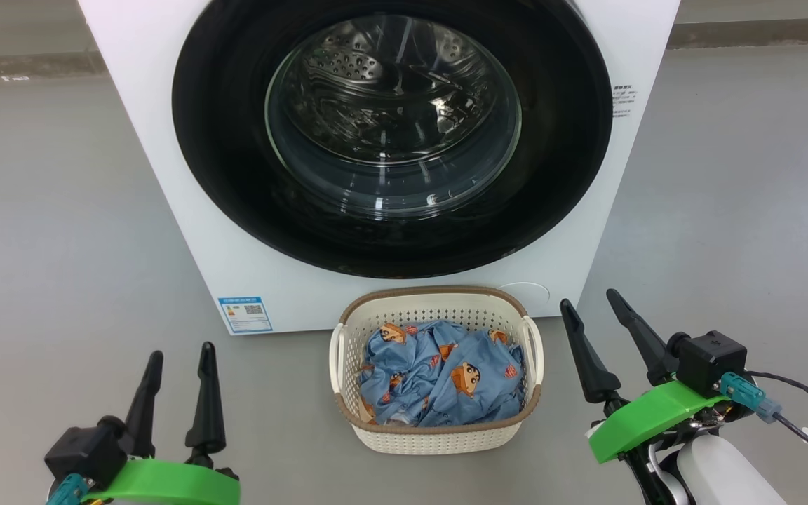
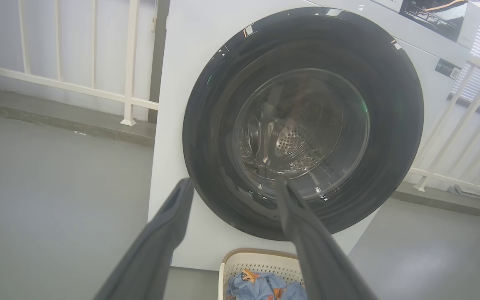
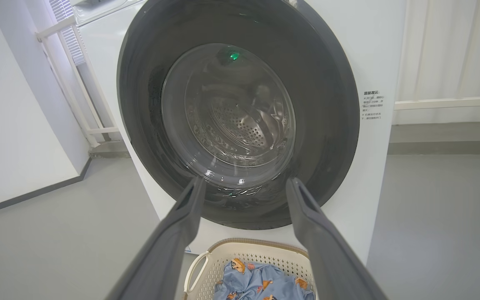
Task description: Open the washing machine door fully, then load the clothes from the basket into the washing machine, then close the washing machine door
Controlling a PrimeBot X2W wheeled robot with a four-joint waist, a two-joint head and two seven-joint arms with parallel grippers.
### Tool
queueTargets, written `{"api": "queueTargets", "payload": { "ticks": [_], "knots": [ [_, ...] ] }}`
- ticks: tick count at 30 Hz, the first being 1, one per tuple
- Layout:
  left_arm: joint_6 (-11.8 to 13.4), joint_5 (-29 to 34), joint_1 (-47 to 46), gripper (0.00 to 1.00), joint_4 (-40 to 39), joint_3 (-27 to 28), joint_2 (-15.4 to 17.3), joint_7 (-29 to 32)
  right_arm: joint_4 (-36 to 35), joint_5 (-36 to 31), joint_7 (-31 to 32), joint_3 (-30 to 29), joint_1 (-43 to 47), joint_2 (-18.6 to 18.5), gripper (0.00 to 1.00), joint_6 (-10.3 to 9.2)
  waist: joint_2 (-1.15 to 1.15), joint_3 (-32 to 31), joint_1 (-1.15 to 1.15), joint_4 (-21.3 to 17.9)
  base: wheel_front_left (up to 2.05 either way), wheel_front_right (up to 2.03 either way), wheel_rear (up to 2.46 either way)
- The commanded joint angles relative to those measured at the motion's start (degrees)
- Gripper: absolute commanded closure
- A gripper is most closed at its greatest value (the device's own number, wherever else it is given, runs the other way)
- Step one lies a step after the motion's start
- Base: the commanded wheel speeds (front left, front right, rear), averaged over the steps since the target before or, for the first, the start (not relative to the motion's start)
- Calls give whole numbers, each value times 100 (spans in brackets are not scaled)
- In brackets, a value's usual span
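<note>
Condition at inspection, as observed in the head view.

The washing machine (image 1: 250, 280) is found standing on a grey floor (image 1: 60, 245), with a small blue label (image 1: 245, 314) at 7 o'clock on its front. The washing machine door (image 1: 391, 126) is seen lying flush against the front, not yet opened; the steel drum is visible through its glass.

The basket (image 1: 439, 436) is set on the floor directly at 6 o'clock from the door, close against the foot of the machine. The clothes (image 1: 446, 382) are noted crumpled inside it, below the rim.

The left gripper (image 1: 182, 351) is observed with its fingers spread apart and nothing between them. From it, the basket is placed at 3 o'clock, near but clear of contact, and the door at 1 o'clock, well apart.

The right gripper (image 1: 589, 298) is likewise recorded with fingers parted and nothing held. The basket is located at 8 o'clock from it, just beside but untouched; the door is at 11 o'clock.

In both wrist views the door is framed between each pair of fingertips, with the basket at 6 o'clock.
</note>
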Motion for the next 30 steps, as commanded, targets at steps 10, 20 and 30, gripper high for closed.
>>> {"api": "queueTargets", "payload": {
  "ticks": [10, 20, 30],
  "knots": [
    [-28, -48, -217, 0, -184, 160, 127, -62, -87, -3, -71, 131, -176, -9, 0, 33, 0, 22, 0, 0, 0, 0, 0],
    [-28, -3, -241, 0, -123, 103, 191, -62, -83, -1, -71, 131, -197, 8, 0, 33, 0, 32, 0, -3, 0, 0, 0],
    [-28, 104, -256, 0, -95, 162, 187, -62, -86, -7, -71, 95, -220, 35, 0, 33, 0, 79, 0, -22, 43, 43, -86]
  ]
}}
